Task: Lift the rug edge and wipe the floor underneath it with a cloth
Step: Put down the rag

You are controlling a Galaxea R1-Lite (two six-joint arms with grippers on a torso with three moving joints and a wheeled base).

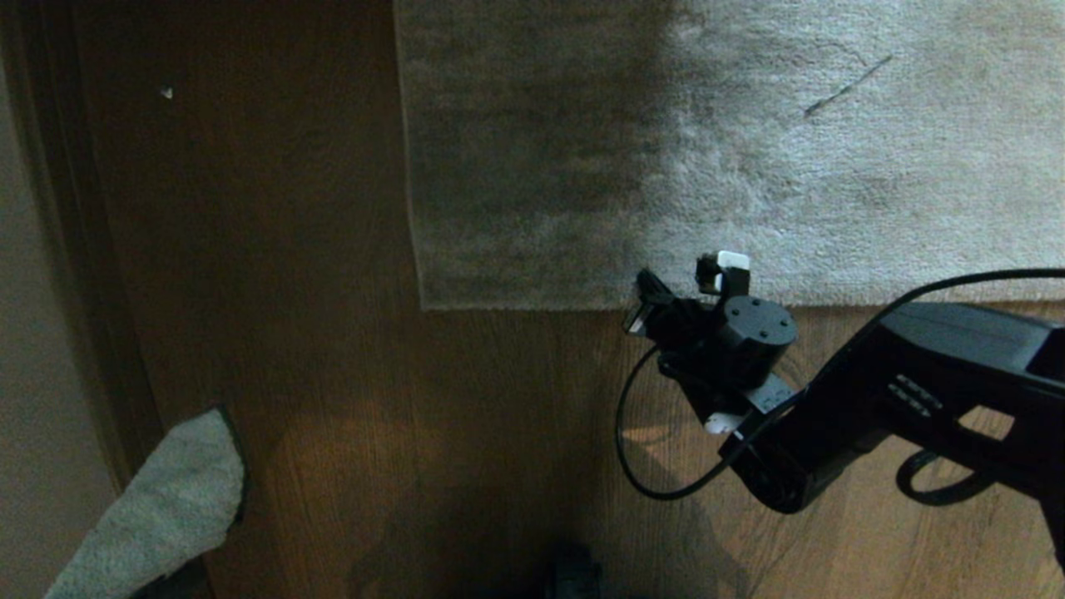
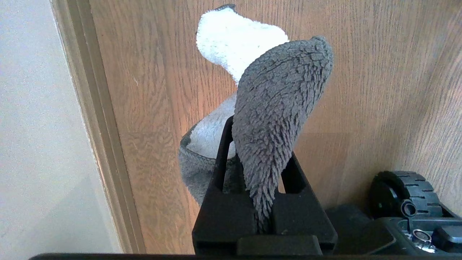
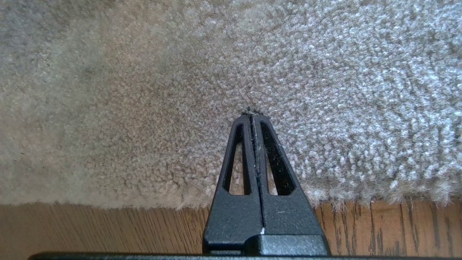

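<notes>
The pale plush rug [image 1: 749, 150] fills the upper right of the head view. Its rug edge [image 1: 541, 304] runs straight from a corner [image 1: 424, 306] off to the right over the brown wood floor [image 1: 466, 433]. My right arm's wrist [image 1: 749, 333] hangs at that edge. In the right wrist view my right gripper [image 3: 251, 115] is shut, its tips over the pile [image 3: 144, 108] just inside the border, with only stray fibres between them. My left gripper [image 2: 260, 144] is shut on the grey terry cloth [image 2: 281, 94], which stands up between its fingers. The cloth [image 1: 158, 507] shows at the head view's lower left.
A pale wall with a skirting board [image 1: 50, 291] runs down the left side, close to the cloth. A black cable [image 1: 641, 466] loops below the right wrist. The base's wheel [image 2: 404, 191] sits beside the left gripper. A small white speck [image 1: 166, 92] lies on the floor.
</notes>
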